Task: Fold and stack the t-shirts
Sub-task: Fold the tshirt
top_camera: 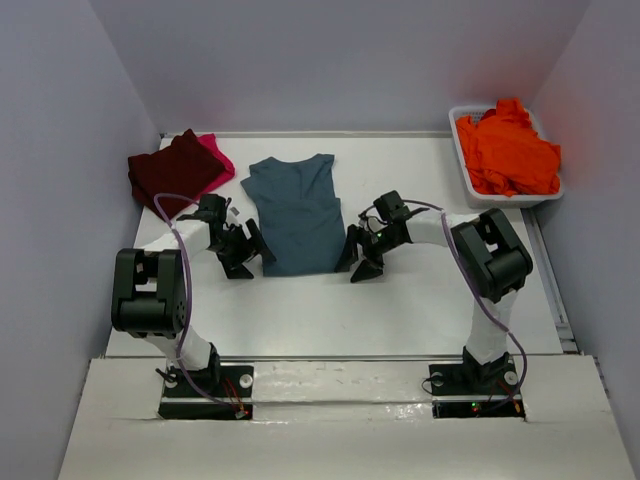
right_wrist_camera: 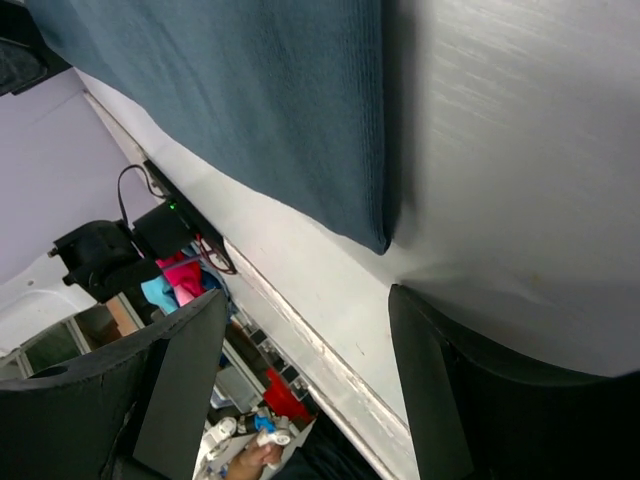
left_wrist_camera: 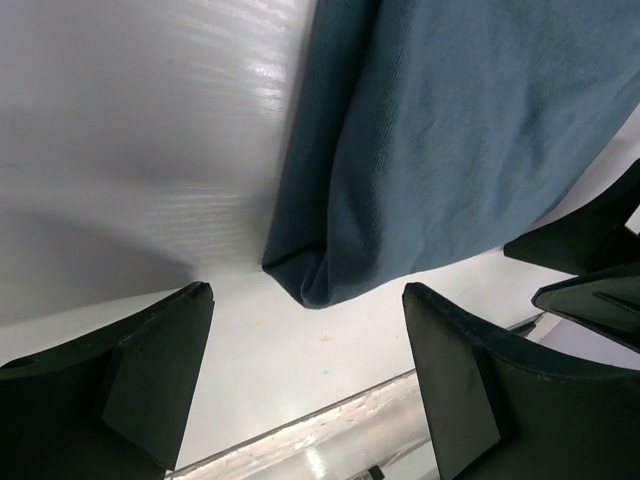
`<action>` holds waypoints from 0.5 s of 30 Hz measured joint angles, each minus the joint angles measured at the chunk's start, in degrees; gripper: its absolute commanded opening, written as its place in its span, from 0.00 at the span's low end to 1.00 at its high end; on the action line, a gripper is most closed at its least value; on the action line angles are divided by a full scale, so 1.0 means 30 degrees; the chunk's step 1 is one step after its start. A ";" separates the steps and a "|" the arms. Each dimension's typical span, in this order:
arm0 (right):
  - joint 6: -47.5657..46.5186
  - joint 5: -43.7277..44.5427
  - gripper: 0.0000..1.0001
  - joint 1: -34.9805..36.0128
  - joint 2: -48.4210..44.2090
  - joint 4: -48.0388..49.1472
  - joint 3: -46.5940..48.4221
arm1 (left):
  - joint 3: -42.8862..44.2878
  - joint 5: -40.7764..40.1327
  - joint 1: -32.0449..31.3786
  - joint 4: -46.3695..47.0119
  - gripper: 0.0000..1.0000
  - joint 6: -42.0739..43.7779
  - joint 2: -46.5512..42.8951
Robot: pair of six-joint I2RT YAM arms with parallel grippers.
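A slate teal-blue t-shirt [top_camera: 296, 212] lies on the table's middle with its sides folded in, collar toward the back. My left gripper [top_camera: 246, 252] stands open at its near left corner [left_wrist_camera: 310, 285], nothing between the fingers [left_wrist_camera: 150, 370]. At the near right corner [right_wrist_camera: 375, 235] my right gripper [top_camera: 359, 256] also stands open and empty. A folded dark maroon t-shirt [top_camera: 172, 167] rests on a bright pink t-shirt [top_camera: 214, 150] at the back left. Vivid orange t-shirts [top_camera: 508, 150] are heaped in the tub.
The white plastic tub [top_camera: 462, 150] sits at the back right corner. Grey walls close the table on three sides. The table's near edge [top_camera: 340, 357] runs just in front of the arm bases.
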 measured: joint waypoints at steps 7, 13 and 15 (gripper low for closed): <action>0.0342 0.1107 0.72 -0.0109 -0.0430 0.1209 -0.0270 | -0.0328 0.0321 0.0000 0.0809 0.88 0.0219 0.0168; -0.0175 0.2062 0.72 -0.0750 -0.0401 0.0911 0.0495 | -0.0299 0.0801 0.0000 0.0852 0.88 0.0561 0.0481; -0.0459 0.2390 0.72 -0.1122 -0.0401 0.0670 0.0831 | -0.0087 0.0896 0.0000 0.0801 0.88 0.0707 0.0678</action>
